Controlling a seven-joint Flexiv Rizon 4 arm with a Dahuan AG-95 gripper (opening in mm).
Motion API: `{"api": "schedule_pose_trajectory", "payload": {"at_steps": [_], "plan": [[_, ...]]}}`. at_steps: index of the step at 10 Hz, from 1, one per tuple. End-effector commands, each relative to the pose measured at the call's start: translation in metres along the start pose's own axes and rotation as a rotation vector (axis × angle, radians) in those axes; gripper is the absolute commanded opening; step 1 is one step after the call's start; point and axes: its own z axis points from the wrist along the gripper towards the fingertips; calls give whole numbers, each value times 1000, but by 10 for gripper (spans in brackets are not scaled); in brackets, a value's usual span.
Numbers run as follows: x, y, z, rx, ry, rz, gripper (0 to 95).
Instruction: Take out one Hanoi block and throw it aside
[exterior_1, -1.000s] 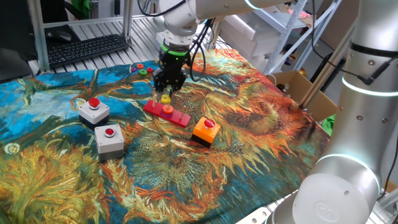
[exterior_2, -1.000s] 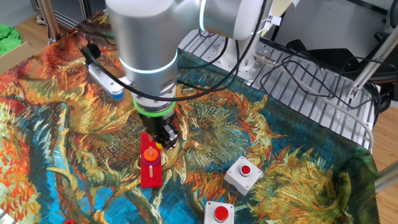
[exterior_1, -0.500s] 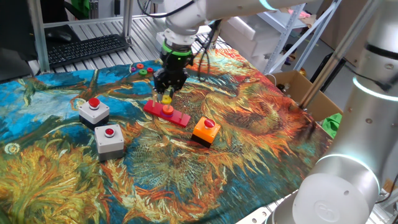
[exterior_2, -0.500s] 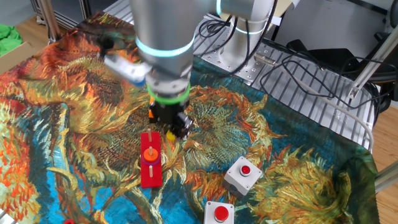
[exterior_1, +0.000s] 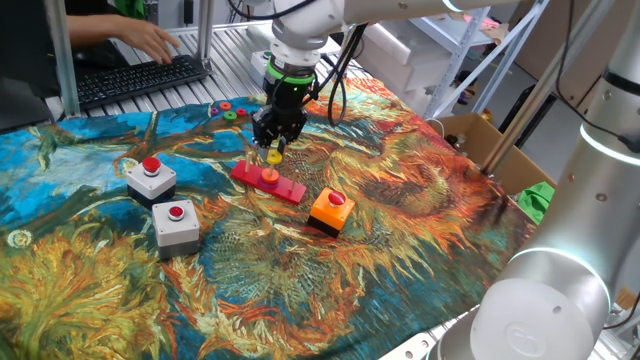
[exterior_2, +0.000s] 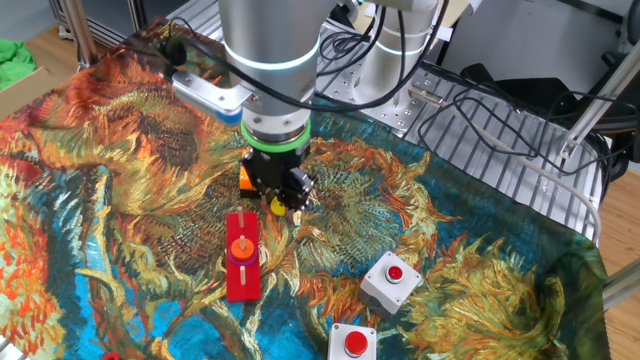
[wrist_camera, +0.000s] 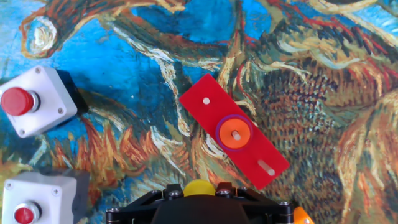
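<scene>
My gripper is shut on the small yellow Hanoi block and holds it in the air above and just in front of the flat red pegged base. It also shows in the other fixed view and at the bottom edge of the hand view, pinched between the black fingers. The base still carries an orange disc on a purple one on its middle peg. Its end pegs are bare.
Two grey boxes with red buttons stand left of the base, an orange button box to its right. Small red and green rings lie at the back near a keyboard, where a person's hand rests.
My gripper has risen and drifted forward and to the right, away from the base, carrying the yellow block. A person's hand has appeared on the keyboard.
</scene>
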Motion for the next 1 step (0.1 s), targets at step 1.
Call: {"api": "schedule_pose_trajectory", "payload": {"at_steps": [1], "plan": [[1,0,0,26,4,-14,0]]}}
